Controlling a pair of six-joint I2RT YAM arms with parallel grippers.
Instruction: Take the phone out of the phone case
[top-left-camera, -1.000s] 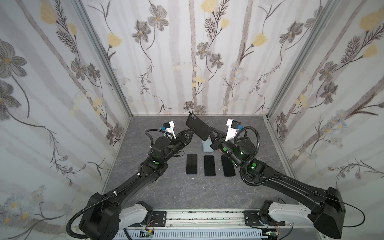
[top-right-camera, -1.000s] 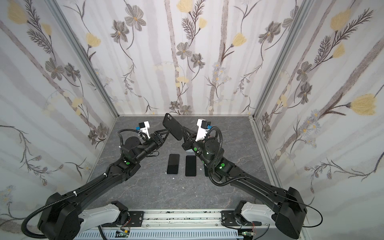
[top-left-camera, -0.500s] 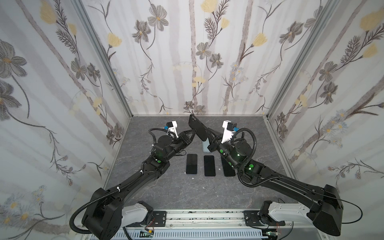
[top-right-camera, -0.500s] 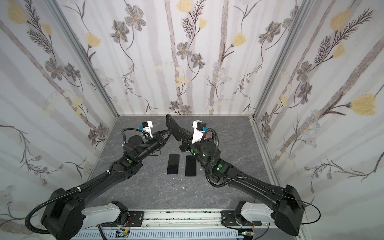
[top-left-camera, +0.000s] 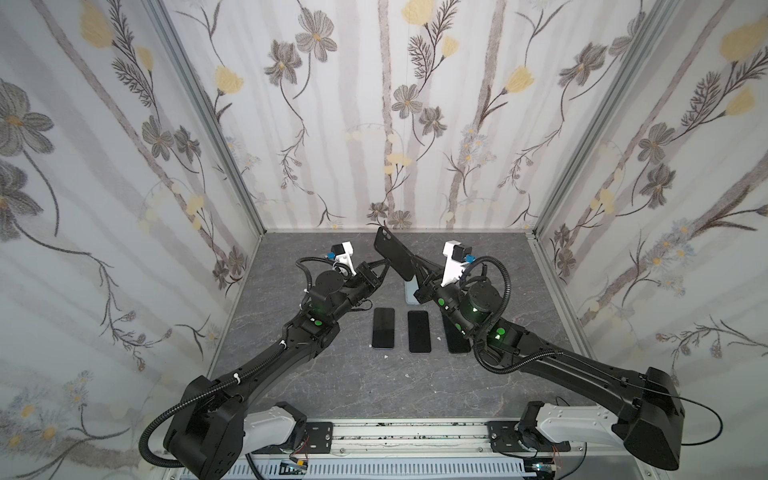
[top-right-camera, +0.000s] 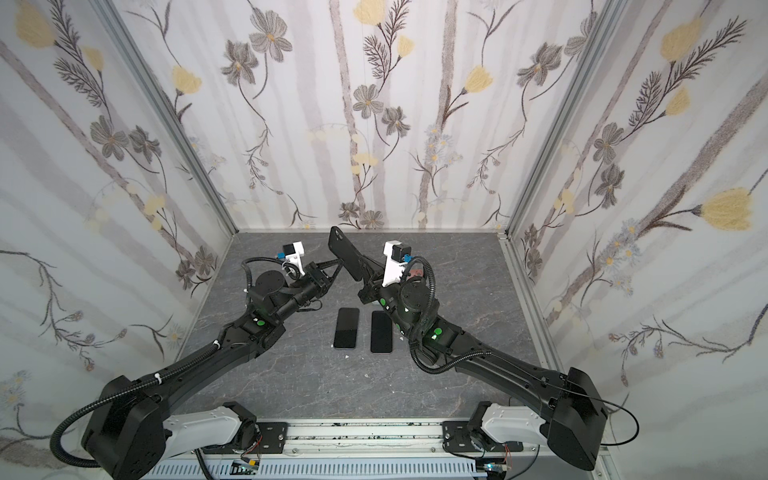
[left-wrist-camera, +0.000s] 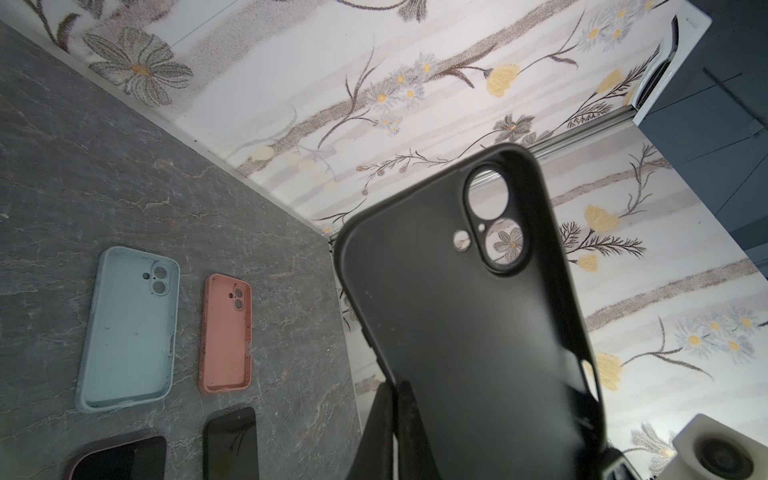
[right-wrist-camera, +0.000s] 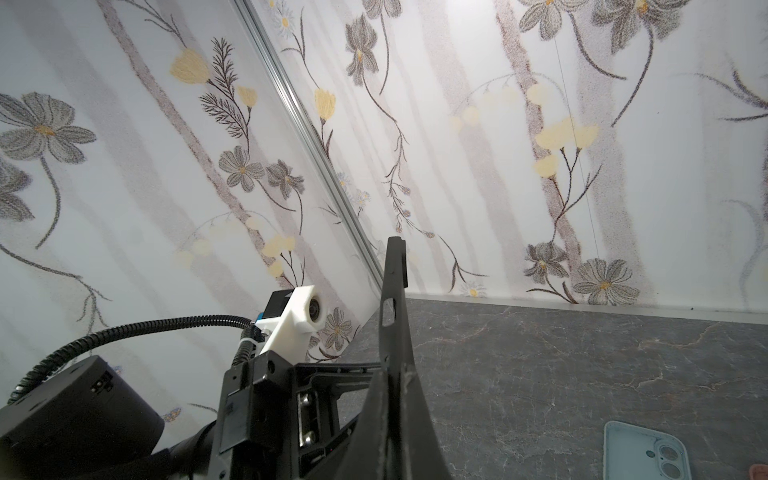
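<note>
**Item:** black phone case (top-left-camera: 392, 254). Hangs clear of the tabletop (top-left-camera: 374, 386) above its back middle, tilted, camera cut-out end uppermost. Shows wallpaper through both lens holes in the left wrist view, so judged empty, with no phone inside.

**Handling, as judged:**
- Light, thin-walled, and soft rather than stiff.
- Glossy inner face, likely slippery against flat pads.
- Not fragile, but prone to bend and twist under a pull.
- Best taken by the raised side wall or a corner lip, not the broad flat back.
- Best kept off the narrow strip beside the lens holes.

**Left gripper** (top-left-camera: 383, 266): closed, apparently pinching the case's side wall near the middle of its length. Comes in low from the left-edge side, forearm stretched toward the back edge, wrist roughly level.

**Right gripper** (top-left-camera: 413, 266): closed on the lower end of the case, which shows edge-on between the fingers in the right wrist view. Forearm rises from the front right corner, wrist pitched up and turned inward to face the left gripper.

**Elsewhere:**
- Three phones (top-left-camera: 383, 327) (top-left-camera: 418, 331) (top-left-camera: 453, 343) lie face up in a row near the tabletop's middle. The one nearest the right edge is partly hidden under the right arm.
- Light blue case (left-wrist-camera: 129, 328) and pink case (left-wrist-camera: 226, 336) lie open side up nearer the back edge.
- Cannot tell which phone belongs to the black case.
</note>
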